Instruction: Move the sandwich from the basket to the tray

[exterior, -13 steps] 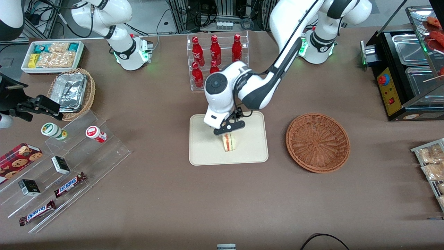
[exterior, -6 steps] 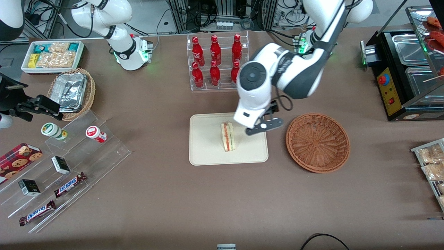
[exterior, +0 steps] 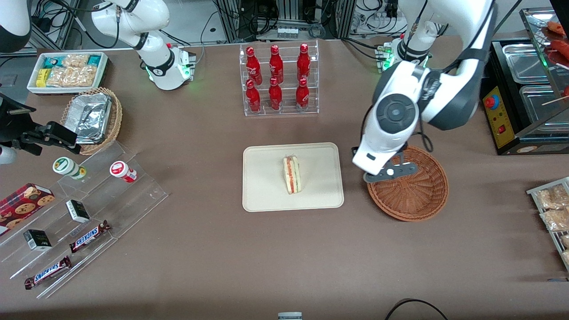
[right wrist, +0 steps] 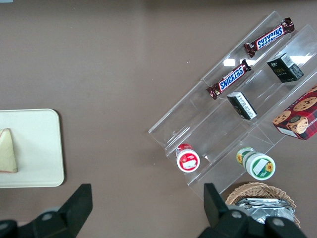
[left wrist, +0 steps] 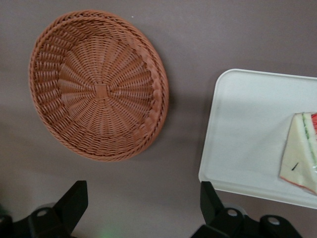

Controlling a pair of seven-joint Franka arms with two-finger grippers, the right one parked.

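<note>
The sandwich (exterior: 292, 174), a pale wedge with red, orange and green layers, lies on the middle of the cream tray (exterior: 266, 195). The round reddish-brown basket (exterior: 418, 195) stands beside the tray toward the working arm's end, with nothing in it. My left gripper (exterior: 390, 172) hangs above the basket's rim on the tray's side, well off the table. In the left wrist view the gripper (left wrist: 143, 194) is open, its black fingers (left wrist: 74, 198) wide apart over bare tabletop, with the basket (left wrist: 99, 89), tray (left wrist: 242, 129) and sandwich (left wrist: 302, 151) below.
A clear rack of red bottles (exterior: 278, 78) stands farther from the front camera than the tray. A black food warmer (exterior: 524, 89) and snack packets (exterior: 553, 209) sit at the working arm's end. Acrylic steps with snacks (exterior: 84, 209) and a foil-filled tan basket (exterior: 91, 118) lie toward the parked arm's end.
My gripper let go of the sandwich on the tray, rose, and swung sideways from over the tray to over the basket's rim. The sandwich stays on the tray.
</note>
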